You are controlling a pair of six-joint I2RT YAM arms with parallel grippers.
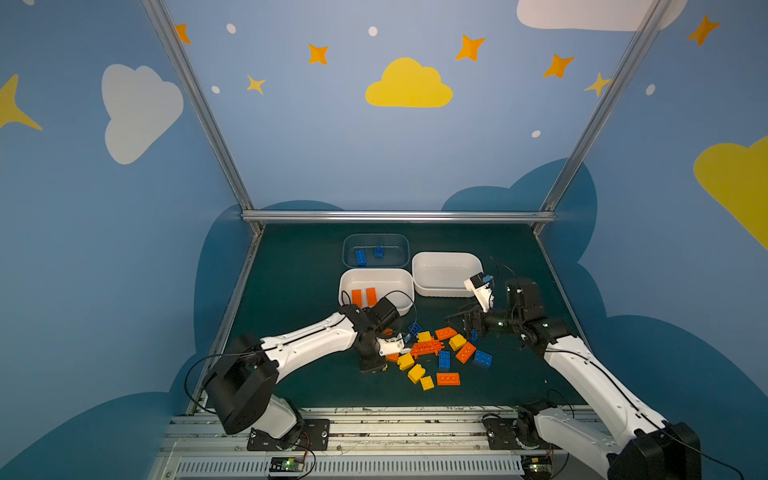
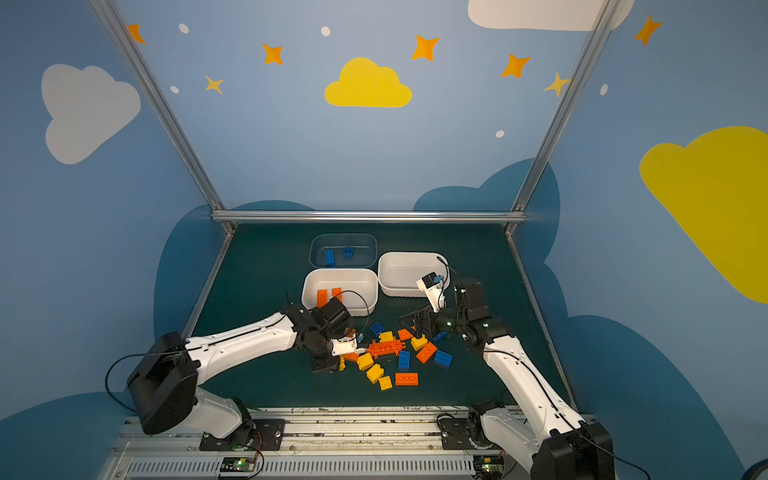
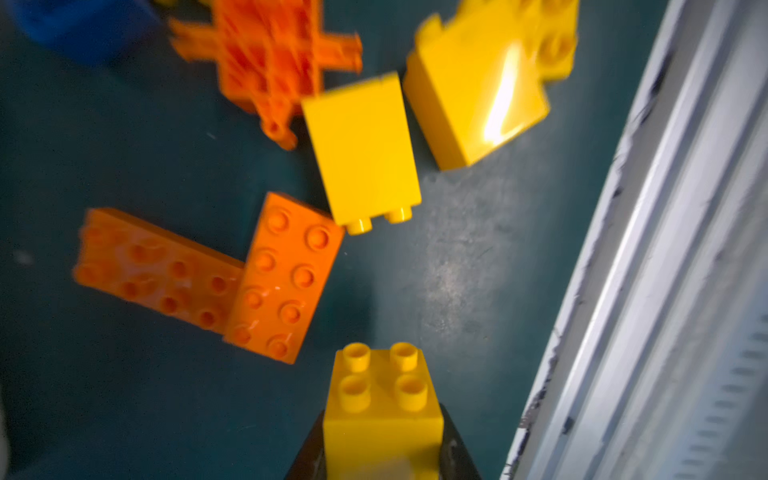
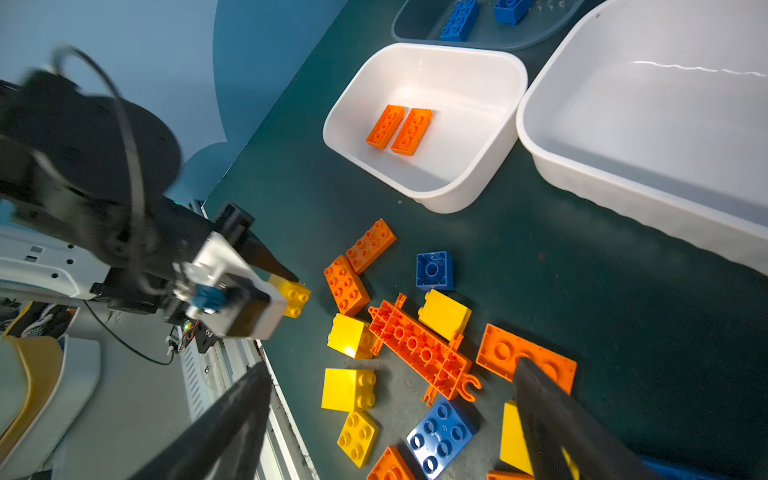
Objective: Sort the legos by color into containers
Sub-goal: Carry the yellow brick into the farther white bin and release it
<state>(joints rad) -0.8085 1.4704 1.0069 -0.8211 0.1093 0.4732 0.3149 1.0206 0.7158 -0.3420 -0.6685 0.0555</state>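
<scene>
Near the front edge of the dark green tabletop (image 1: 291, 291), jaws of the left gripper (image 3: 382, 415) clamp a small yellow studded brick (image 3: 382, 390), probably for the empty white plastic tub (image 1: 440, 289). Jaws of the right gripper (image 4: 390, 368) gape.

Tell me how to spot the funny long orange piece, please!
On the green table, look in front of the white tub holding two orange bricks, at the loose pile. In its middle lies the long orange piece: flat and full of holes with little prongs, unlike the chunky bricks around it.
</scene>
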